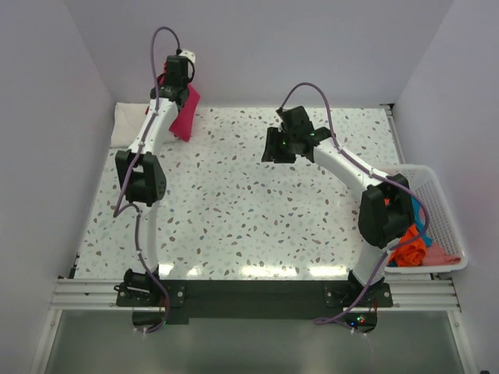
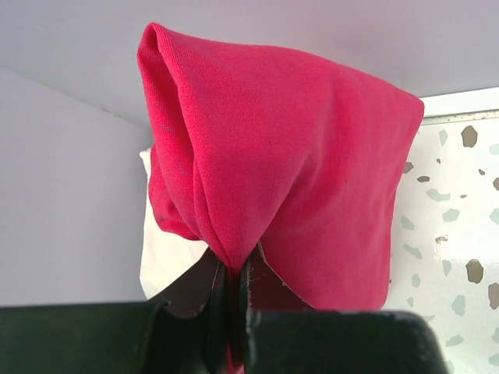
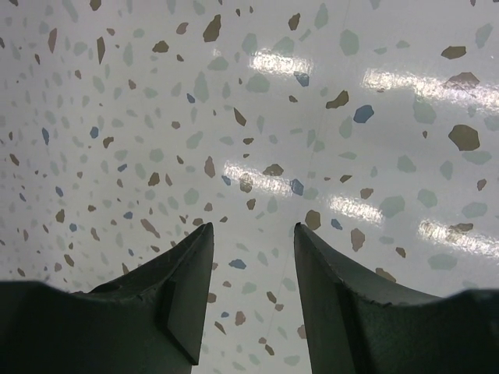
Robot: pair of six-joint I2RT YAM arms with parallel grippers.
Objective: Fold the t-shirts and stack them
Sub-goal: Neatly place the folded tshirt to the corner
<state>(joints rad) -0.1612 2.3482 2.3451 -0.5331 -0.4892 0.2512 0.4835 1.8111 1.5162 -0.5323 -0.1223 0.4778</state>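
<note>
**Left tool (image 2: pixel 234 284) grips the red t-shirt (image 2: pixel 288 156) at the far left corner of the counter (image 1: pixel 234 195); right tool (image 3: pixel 253 234) idle.**

The left tool is clamped tight on a bunched fold of the red t-shirt, which hangs limp, near a white t-shirt (image 1: pixel 123 125) lying at the corner. The right tool stands partly open and empty above the counter. Judgement: the cloth is light and soft and sags freely. Pinching two hem or shoulder corners should control it better than this single bunch.
</note>
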